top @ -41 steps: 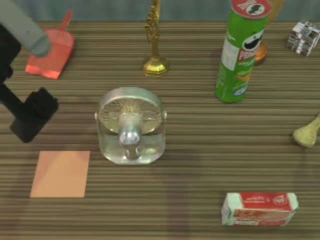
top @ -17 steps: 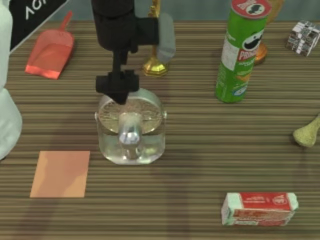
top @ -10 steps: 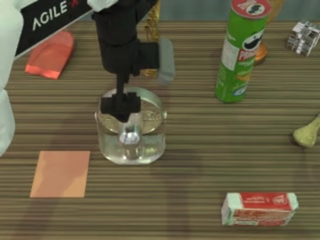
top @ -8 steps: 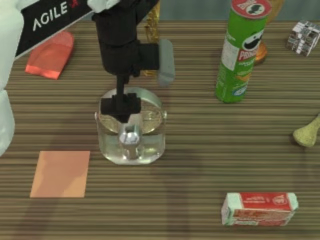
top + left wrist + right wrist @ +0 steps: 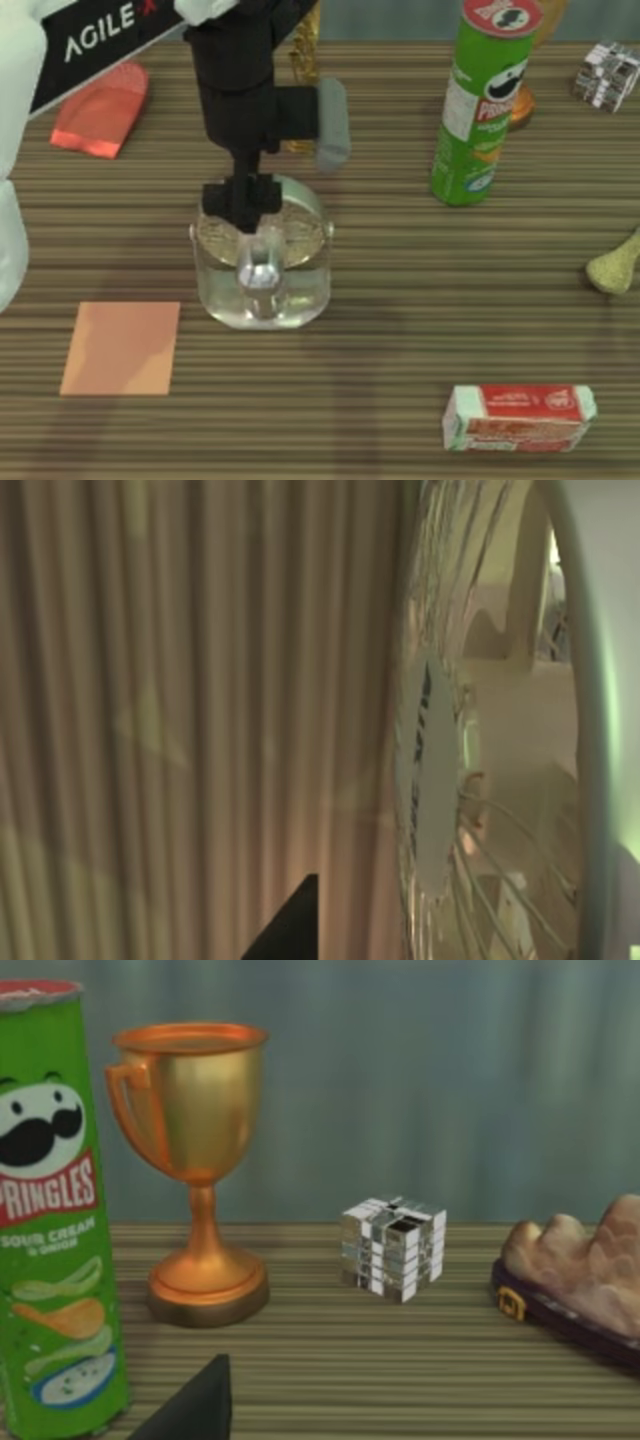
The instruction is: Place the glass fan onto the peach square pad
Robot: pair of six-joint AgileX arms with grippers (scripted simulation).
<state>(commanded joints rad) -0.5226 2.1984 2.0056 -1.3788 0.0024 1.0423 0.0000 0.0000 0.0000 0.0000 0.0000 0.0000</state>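
The glass fan (image 5: pixel 262 255) stands near the middle of the bench (image 5: pixel 400 330), a bit toward the left. The peach square pad (image 5: pixel 121 347) lies flat at about 8 o'clock from the fan, near it but not touching, and nothing is on it yet. The left tool (image 5: pixel 241 200) hangs right over the top edge of the fan, at the fan's 12 o'clock side. Its black fingers look narrow, set around the thin top rim, but I cannot tell if they really pinch it. The left wrist view shows the fan's wire grille very close up. The right tool is not seen from above; its wrist view looks at a green Pringles can (image 5: pixel 50 1220), a gold trophy cup (image 5: pixel 195 1160) and a silver cube (image 5: pixel 392 1247). What could go wrong? The fan is smooth glass, so it may slip out when lifted. It may also swing or tip, since the grip is only on the top rim. If it is set down crooked, part of it could miss the pad.
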